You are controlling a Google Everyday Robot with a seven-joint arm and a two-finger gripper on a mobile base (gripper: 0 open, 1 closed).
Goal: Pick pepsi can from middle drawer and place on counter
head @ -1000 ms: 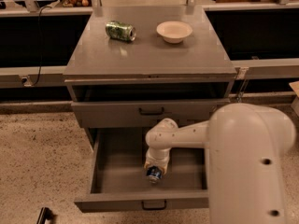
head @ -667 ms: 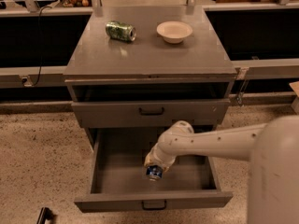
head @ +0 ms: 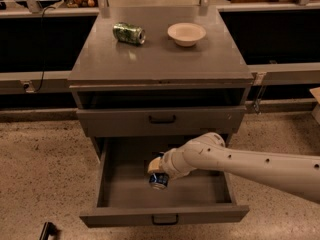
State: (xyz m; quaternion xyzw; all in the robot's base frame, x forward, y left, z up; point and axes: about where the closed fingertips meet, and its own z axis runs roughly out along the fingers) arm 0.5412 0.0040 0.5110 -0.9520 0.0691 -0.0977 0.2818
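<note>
- In the open middle drawer (head: 127,186), my gripper (head: 157,170) is closed on the pepsi can (head: 159,181).
- The can is blue, tilted, silver end towards me.
- Grey counter (head: 160,61) holds a green can (head: 129,33) and a bowl (head: 186,33); speckled floor around.
- Since 0.7 s ago the can has nudged slightly left.

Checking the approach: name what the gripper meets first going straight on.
The pepsi can, already held between the gripper's fingers inside the open drawer.
</note>
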